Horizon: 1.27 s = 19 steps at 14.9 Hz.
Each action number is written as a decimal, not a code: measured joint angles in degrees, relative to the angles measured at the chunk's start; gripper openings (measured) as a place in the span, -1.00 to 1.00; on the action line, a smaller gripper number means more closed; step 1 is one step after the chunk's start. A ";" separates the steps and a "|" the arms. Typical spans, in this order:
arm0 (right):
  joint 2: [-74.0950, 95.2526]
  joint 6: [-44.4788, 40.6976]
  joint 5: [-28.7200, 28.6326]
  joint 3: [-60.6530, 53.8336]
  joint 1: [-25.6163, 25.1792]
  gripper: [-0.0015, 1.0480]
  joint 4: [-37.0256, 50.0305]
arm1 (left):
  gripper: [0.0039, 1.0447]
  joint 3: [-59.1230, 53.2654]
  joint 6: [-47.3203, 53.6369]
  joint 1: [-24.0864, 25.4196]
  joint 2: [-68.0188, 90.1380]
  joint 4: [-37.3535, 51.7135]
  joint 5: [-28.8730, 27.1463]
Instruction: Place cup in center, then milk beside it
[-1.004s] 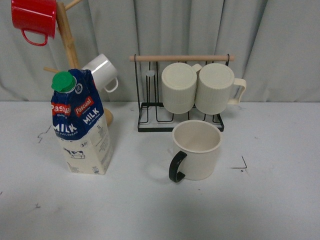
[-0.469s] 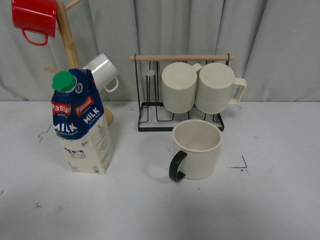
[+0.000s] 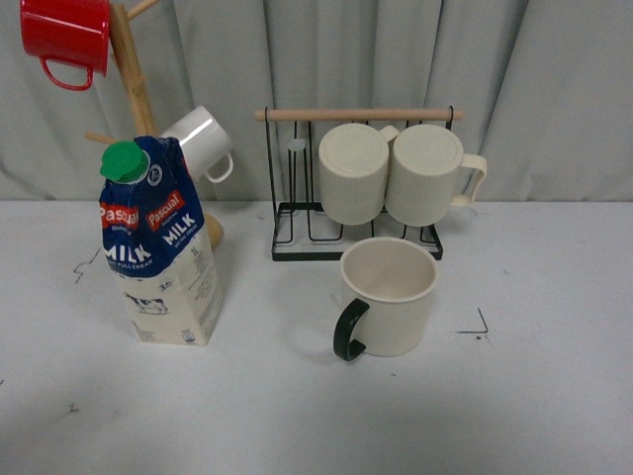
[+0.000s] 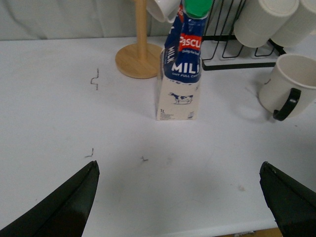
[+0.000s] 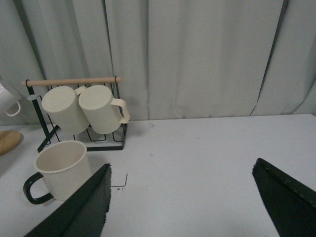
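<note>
Table (image 3: 554,396): white, carries everything.
Wire rack (image 3: 307,255): at the back, two ribbed mugs (image 3: 391,173) hanging on it.
Milk (image 3: 158,247): upright on the left, just before the wooden mug tree (image 3: 129,69).
Cup (image 3: 391,297): upright, slightly right of centre, just before the rack, well apart from the milk.
Left tool (image 4: 178,168): released, fingers spread wide, empty.
Right tool (image 5: 181,165): released, spread wide, empty.

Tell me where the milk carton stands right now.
In the front view the milk carton stands upright on the left, just in front of the wooden mug tree, apart from the black-handled cup to its right.
</note>
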 joint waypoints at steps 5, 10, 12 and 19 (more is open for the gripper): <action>0.00 0.00 -0.02 0.00 0.00 0.87 0.04 | 0.88 7.54 -0.76 -2.29 33.05 20.72 -1.31; 0.00 0.00 -0.02 0.00 0.00 0.87 0.04 | 0.88 16.17 -0.37 -3.80 55.49 31.34 -3.23; 0.00 0.00 -0.02 0.00 0.00 0.87 0.02 | 0.88 18.53 -0.42 -5.03 59.36 32.24 -3.26; 0.00 0.00 -0.02 0.00 0.00 0.87 0.02 | 0.88 26.43 -0.42 -9.35 68.46 34.75 -4.79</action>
